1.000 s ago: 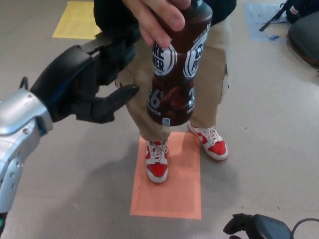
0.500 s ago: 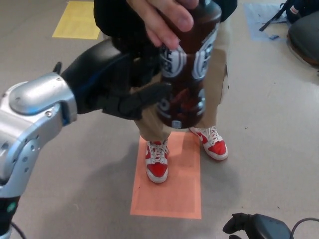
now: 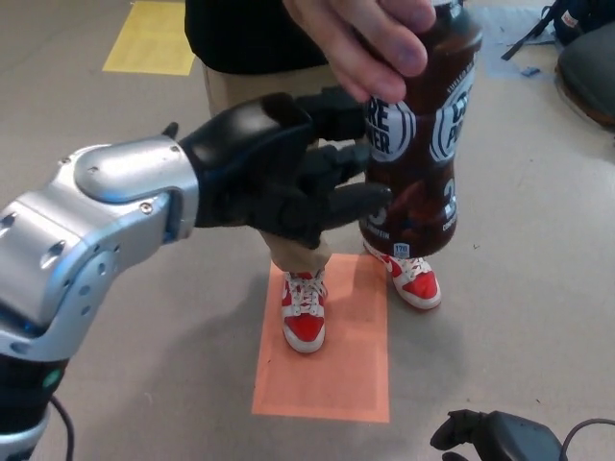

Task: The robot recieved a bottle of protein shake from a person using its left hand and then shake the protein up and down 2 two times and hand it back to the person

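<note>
A person's hand (image 3: 370, 43) grips the top of a dark brown protein shake bottle (image 3: 415, 154) with white label lettering, as the robot's left hand (image 3: 288, 178), fingers spread, reaches its side.

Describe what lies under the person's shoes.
An orange floor mat lies under the red-and-white shoes; the left hand and shake bottle hide part of the legs above.

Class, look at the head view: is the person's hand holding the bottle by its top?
Yes, the person's hand wraps the upper part of the protein shake bottle.
</note>
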Controlling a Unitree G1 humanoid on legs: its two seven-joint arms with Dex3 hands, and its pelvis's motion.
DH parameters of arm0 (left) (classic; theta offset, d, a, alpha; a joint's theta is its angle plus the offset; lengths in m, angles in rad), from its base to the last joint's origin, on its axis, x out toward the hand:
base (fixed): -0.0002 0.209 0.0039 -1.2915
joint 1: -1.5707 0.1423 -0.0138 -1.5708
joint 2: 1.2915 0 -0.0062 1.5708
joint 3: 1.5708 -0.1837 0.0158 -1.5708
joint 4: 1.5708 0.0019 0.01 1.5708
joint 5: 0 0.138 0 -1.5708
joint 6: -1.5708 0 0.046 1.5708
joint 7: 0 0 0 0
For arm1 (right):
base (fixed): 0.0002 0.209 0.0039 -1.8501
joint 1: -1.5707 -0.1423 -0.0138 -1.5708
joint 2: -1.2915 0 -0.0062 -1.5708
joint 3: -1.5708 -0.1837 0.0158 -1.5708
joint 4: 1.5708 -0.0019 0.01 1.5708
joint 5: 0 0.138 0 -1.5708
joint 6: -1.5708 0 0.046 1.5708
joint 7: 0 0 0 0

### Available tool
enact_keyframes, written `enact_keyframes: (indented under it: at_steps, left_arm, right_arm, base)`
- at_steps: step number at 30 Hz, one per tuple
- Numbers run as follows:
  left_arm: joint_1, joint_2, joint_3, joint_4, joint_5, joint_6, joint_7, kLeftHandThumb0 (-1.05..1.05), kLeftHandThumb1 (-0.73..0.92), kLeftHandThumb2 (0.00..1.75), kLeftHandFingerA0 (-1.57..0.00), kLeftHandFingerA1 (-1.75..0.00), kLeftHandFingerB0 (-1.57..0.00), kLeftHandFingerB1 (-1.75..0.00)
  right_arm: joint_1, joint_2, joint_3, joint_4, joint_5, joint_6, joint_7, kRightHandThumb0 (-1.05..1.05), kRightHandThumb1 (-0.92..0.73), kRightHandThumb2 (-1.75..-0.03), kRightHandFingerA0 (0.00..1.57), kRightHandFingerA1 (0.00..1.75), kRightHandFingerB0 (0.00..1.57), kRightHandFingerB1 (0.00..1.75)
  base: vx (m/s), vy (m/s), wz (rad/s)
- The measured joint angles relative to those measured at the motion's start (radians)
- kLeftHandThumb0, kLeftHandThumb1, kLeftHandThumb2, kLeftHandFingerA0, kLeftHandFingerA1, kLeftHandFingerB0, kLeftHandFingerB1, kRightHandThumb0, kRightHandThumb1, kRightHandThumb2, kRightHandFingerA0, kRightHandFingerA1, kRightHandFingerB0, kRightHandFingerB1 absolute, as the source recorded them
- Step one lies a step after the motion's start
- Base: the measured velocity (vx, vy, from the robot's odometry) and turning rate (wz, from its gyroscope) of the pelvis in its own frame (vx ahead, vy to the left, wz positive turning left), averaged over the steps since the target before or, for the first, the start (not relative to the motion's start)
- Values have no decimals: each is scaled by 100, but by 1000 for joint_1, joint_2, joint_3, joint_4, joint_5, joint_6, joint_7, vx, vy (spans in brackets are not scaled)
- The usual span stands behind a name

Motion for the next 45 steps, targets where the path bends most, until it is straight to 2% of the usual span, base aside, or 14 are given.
enact_keyframes:
  at_steps: [3,6,7,8,11,24,25,28,29,30,33,34,40,45]
  left_arm:
    - [-14,-21,-10,3,0,49,9,-84,48,83,0,0,0,0]
    - [-28,-45,-20,15,1,94,20,-80,57,58,0,0,0,0]
    - [-35,-58,-22,24,2,113,26,-83,49,86,0,-3,0,0]
    - [-38,-66,-24,31,2,126,32,-82,58,58,0,0,0,0]
    - [-48,-94,-27,58,6,168,51,-84,48,83,0,0,0,0]
    - [-64,-211,18,226,91,210,194,-79,58,58,0,-1,0,0]
    - [-64,-214,20,231,99,209,203,-69,49,85,0,-22,0,-14]
    - [-50,-236,29,234,130,177,239,-62,55,81,-29,-50,-7,-34]
    - [-41,-241,28,232,139,163,248,-35,78,63,-93,-51,-30,-32]
    - [-28,-247,25,229,149,145,258,-20,88,69,-123,-62,-46,-37]
    - [-4,-254,18,227,174,100,279,-19,87,67,-127,-76,-57,-40]
    - [6,-256,16,228,181,83,286,-18,86,64,-119,-109,-86,-60]
    - [53,-259,-5,227,230,-6,328,-25,80,75,-100,-151,-77,-109]
    - [90,-258,-28,224,264,-84,353,-23,82,74,-100,-150,-74,-115]
  right_arm:
    - [-3,0,0,2,-4,-2,0,-40,-72,-78,99,86,82,51]
    - [-6,0,1,5,-9,-6,0,-40,-73,-75,98,81,83,49]
    - [-7,0,0,6,-11,-8,0,-41,-72,-76,98,79,82,50]
    - [-7,0,0,7,-13,-9,-1,-40,-71,-77,99,79,82,50]
    - [-8,-1,0,12,-16,-13,-2,-40,-73,-76,98,81,82,50]
    - [-12,-2,-8,25,-34,-30,-11,-39,-71,-78,99,83,83,52]
    - [-12,-2,-9,25,-35,-31,-12,-38,-70,-78,99,83,83,53]
    - [-12,-1,-10,26,-39,-31,-16,-38,-71,-77,99,81,83,52]
    - [-12,-1,-10,26,-39,-31,-16,-39,-71,-78,100,82,82,53]
    - [-12,-1,-10,26,-40,-31,-16,-38,-71,-78,99,83,82,52]
    - [-12,1,-9,26,-43,-31,-16,-38,-71,-78,99,83,82,53]
    - [-12,1,-9,26,-43,-31,-16,-37,-71,-79,99,83,82,52]
    - [-12,2,-9,26,-50,-31,-16,-38,-71,-80,99,87,82,53]
    - [-12,2,-9,26,-54,-31,-16,-38,-70,-82,99,84,82,53]
  base:
    - [0,0,0]
    - [0,0,0]
    - [0,0,0]
    - [0,0,0]
    - [0,0,0]
    - [0,0,0]
    - [0,0,0]
    - [0,0,0]
    - [0,0,0]
    - [0,0,0]
    - [0,0,0]
    - [0,0,0]
    - [0,0,0]
    - [0,0,0]
